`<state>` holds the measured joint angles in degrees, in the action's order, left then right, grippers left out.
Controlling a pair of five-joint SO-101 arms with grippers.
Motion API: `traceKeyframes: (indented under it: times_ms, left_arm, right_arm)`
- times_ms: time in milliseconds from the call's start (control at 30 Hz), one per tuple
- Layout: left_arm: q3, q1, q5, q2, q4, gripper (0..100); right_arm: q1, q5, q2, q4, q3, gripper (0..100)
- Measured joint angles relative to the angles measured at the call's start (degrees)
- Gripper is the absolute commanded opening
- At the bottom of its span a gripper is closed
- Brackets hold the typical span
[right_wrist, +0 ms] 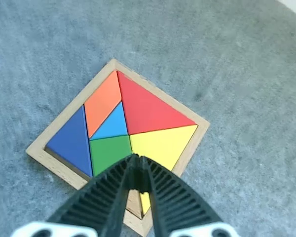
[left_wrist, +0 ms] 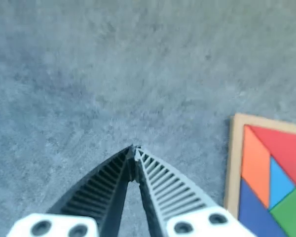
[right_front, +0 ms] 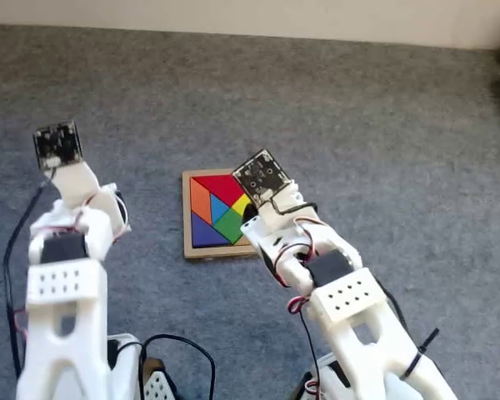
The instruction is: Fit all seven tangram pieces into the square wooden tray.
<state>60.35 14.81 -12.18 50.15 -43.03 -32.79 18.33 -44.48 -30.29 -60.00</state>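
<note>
The square wooden tray [right_front: 186, 218] lies on the grey carpet at mid table, filled with coloured tangram pieces lying flat: red [right_wrist: 145, 107], orange [right_wrist: 102, 104], light blue [right_wrist: 112, 126], dark blue [right_wrist: 71, 140], green [right_wrist: 108, 153] and yellow [right_wrist: 160, 144]. My right gripper [right_wrist: 136, 159] is shut and empty, raised above the tray's near right corner and hiding part of it. My left gripper [left_wrist: 133, 150] is shut and empty over bare carpet, left of the tray [left_wrist: 233, 163]. In the high view the left arm [right_front: 67, 208] stands at the left and the right arm [right_front: 292, 237] overlaps the tray's right edge.
Grey carpet [right_front: 358, 125] spreads all around the tray. A pale wall strip [right_front: 317, 17] runs along the far edge. Black cables [right_front: 179, 346] lie between the arm bases at the front.
</note>
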Motion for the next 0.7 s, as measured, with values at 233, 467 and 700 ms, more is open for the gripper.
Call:
traceKeyframes:
  times_ms: [233,467,700]
  left_arm:
    - [8.79,-3.69,0.09,16.09,2.2,1]
    - [13.54,-4.66,0.79,26.29,2.2,1]
    - [18.73,-10.46,5.1,35.43,2.2,1]
  right_arm:
    - [0.53,-0.26,-7.21,0.0,-3.96,0.9]
    - [4.31,-8.44,-18.73,0.0,-7.56,0.9]
    - [4.84,-8.79,-27.52,0.0,-10.37,0.9]
